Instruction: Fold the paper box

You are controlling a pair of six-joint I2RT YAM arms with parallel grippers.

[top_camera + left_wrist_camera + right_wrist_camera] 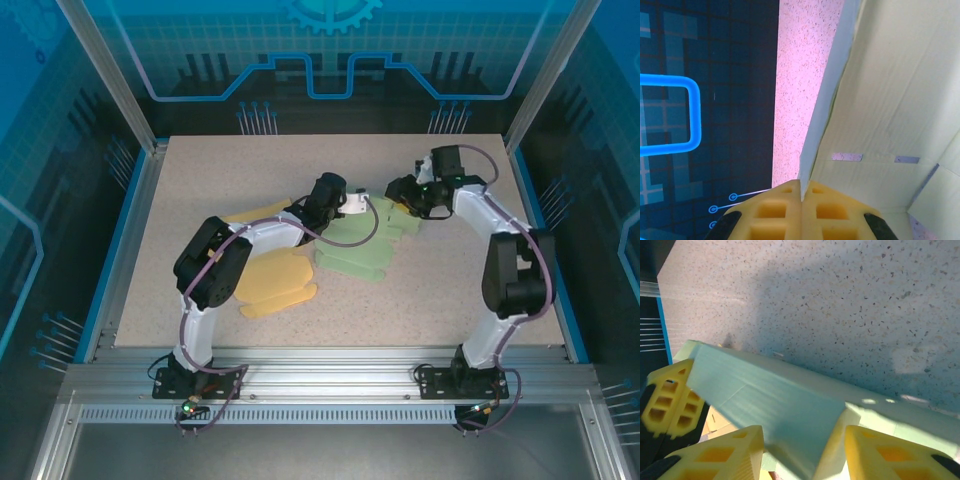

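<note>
Left claw (801, 186) clamped on a flap of the paper box (365, 245), mid-tabletop (450, 300). Right claw (802, 435) apart, straddling that raised flap. Risk: on one pinch alone, the flap could spring flat or crease crooked.

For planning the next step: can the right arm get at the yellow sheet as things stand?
Probably not: the left arm lies across the yellow sheet, and the right end effector has a flap of the green box between its fingers.

The pale green paper box (765, 395) slants over the speckled table (840, 305), passing between the parted yellow fingers of the right gripper (802, 435). The left gripper (684, 371) pinches its left end.
</note>
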